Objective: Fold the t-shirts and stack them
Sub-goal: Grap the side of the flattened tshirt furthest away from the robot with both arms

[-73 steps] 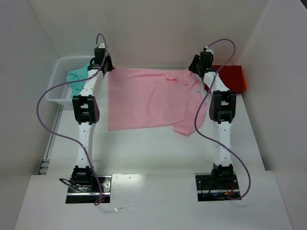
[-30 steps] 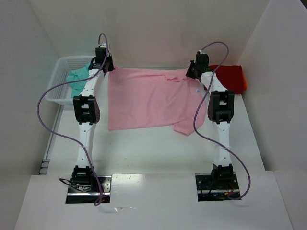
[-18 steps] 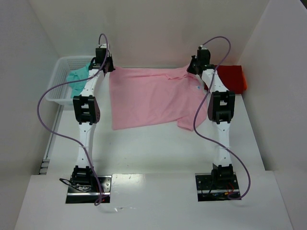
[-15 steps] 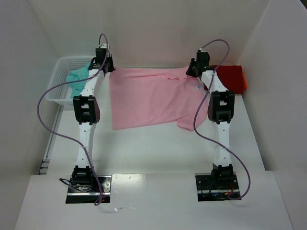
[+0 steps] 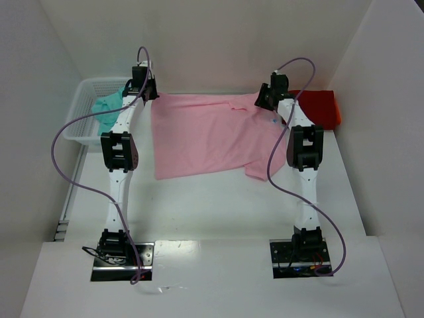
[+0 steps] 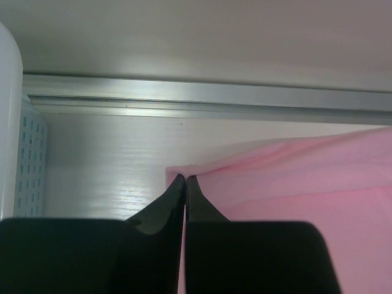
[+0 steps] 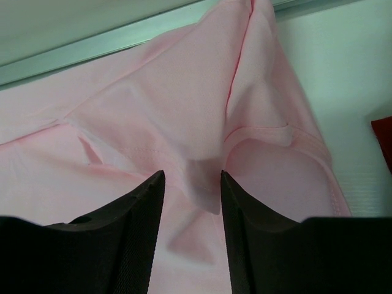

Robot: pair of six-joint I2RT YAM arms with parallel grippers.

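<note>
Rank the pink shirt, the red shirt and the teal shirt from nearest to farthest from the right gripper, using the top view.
From the right gripper:
1. pink shirt: directly beneath it, spread out in the middle.
2. red shirt: close by, on its right side.
3. teal shirt: far off to the left, lying in the white basket.
</note>
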